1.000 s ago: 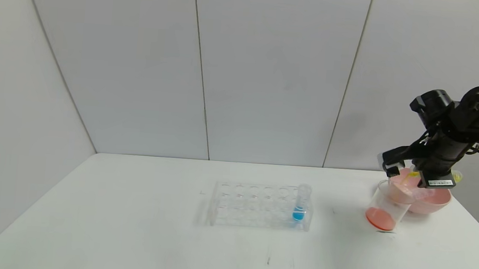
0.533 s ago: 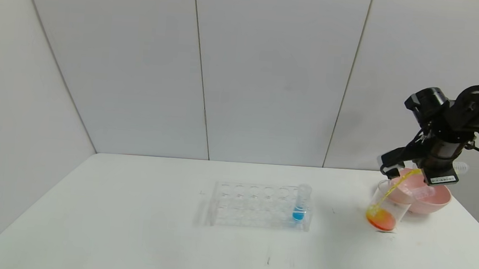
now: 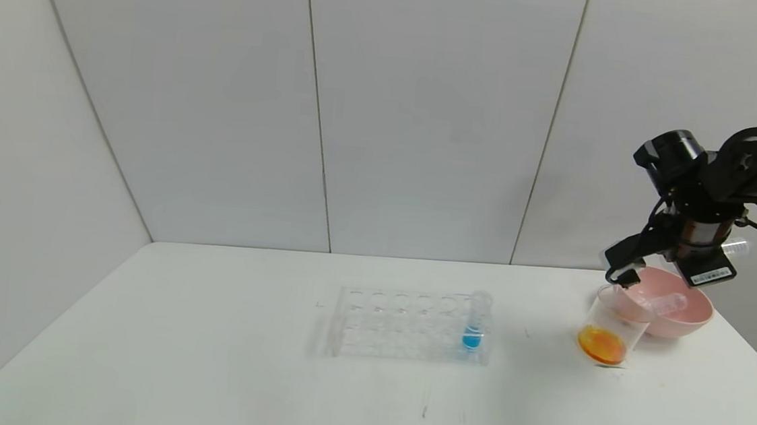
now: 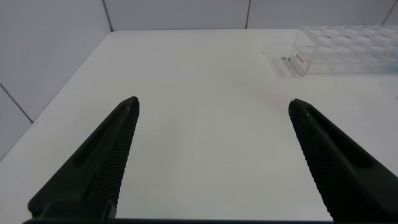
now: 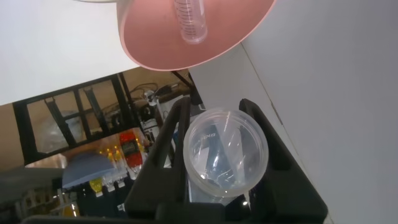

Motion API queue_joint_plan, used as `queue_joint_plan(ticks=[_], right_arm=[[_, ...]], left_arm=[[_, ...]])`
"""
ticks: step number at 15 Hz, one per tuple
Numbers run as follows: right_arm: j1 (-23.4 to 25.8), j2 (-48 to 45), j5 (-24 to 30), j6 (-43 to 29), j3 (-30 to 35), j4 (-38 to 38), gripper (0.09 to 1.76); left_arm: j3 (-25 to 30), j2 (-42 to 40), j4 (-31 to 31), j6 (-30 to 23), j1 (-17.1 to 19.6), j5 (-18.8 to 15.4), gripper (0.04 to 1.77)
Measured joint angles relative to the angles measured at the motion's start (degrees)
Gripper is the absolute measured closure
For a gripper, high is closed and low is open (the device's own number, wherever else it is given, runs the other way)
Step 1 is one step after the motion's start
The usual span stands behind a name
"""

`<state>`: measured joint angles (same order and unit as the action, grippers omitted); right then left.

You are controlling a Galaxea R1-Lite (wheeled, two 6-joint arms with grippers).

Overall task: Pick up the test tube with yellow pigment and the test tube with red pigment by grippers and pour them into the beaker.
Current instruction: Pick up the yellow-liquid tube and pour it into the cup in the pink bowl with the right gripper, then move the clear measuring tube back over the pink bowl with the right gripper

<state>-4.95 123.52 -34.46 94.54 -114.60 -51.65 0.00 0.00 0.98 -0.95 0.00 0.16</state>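
Observation:
My right gripper (image 3: 667, 276) hovers over the beaker (image 3: 613, 320) at the table's far right. It is shut on a clear test tube (image 3: 735, 249), tipped mouth-down and drained of its yellow liquid. In the right wrist view the fingers (image 5: 168, 143) clamp this tube, and I look into its open mouth (image 5: 225, 152). The beaker holds orange liquid (image 3: 601, 343). No tube with red liquid shows; an empty clear tube (image 3: 663, 304) lies in the pink bowl (image 3: 688, 318). My left gripper (image 4: 212, 104) is open and empty over the table, out of the head view.
A clear rack (image 3: 410, 326) stands mid-table with one blue-liquid tube (image 3: 476, 321) at its right end; the rack's end shows in the left wrist view (image 4: 348, 50). The pink bowl touches the beaker's far right side and also shows in the right wrist view (image 5: 155, 43).
The right gripper tipped the tube further and rose a little. Yellow liquid streamed into the beaker, turning its red liquid orange. The stream has stopped and the tube looks empty.

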Motion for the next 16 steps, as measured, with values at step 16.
queue_joint_plan(ticks=[16], right_arm=[[-0.1,-2.7,3.8,-3.6,0.5,-3.4,1.25]], left_arm=[[0.0,0.0,0.0,0.0,0.0,0.0,0.09]])
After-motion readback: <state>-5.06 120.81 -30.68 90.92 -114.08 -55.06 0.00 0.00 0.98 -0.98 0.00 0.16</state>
